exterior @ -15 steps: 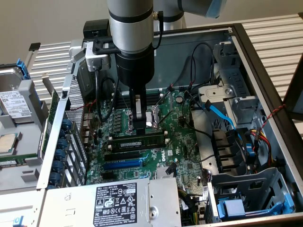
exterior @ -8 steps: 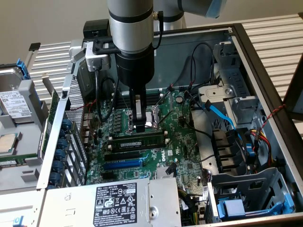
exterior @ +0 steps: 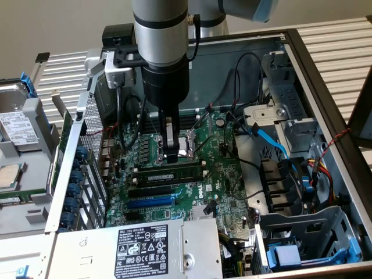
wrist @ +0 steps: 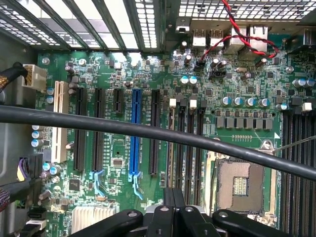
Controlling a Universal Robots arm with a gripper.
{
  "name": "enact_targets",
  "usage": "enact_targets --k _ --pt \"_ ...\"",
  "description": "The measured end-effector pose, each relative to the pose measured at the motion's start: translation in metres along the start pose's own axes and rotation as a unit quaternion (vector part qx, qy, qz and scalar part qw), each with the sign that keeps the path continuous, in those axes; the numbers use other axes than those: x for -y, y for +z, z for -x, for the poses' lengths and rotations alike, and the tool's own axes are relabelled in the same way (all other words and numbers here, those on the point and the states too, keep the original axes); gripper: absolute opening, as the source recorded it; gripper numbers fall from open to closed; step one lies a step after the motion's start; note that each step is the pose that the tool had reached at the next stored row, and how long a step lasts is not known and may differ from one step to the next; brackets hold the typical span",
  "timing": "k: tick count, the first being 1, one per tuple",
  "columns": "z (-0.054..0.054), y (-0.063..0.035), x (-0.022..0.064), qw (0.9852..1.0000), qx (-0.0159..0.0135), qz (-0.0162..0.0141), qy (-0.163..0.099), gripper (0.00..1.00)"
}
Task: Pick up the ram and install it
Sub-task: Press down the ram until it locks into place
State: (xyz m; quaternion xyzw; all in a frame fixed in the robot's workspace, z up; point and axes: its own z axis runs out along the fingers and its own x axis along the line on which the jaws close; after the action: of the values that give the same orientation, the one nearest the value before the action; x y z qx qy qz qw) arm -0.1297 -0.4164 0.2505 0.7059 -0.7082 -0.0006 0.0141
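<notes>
Here the open computer case (exterior: 325,110) takes up most of the exterior view, with the green motherboard (exterior: 174,186) on its floor and the arm reaching straight down into it. The ram (exterior: 170,172) lies along a slot just in front of the processor socket (exterior: 185,145), looking seated or nearly so. The pincer (exterior: 170,152) hangs directly above the stick's middle, its fingertips (exterior: 171,157) drawn together with nothing between them, just over the top edge or touching it; I cannot tell which. As I judge it, the step in hand is pressing the stick home: the push should go straight down, centred along the stick, and even, so neither end lifts and the slot's end latches can catch.
</notes>
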Motion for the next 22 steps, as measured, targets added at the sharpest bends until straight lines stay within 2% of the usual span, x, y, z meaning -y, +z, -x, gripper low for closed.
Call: enact_targets --k 4,17,22 --pt "0.0 0.0017 -0.0028 1.0 0.0 -0.0001 0.0 0.11" --pt "0.001 0.0133 -0.0026 1.0 0.0001 0.0 0.0 0.11" --pt "0.001 0.0149 -0.0029 1.0 0.0006 0.0 0.0 0.11"
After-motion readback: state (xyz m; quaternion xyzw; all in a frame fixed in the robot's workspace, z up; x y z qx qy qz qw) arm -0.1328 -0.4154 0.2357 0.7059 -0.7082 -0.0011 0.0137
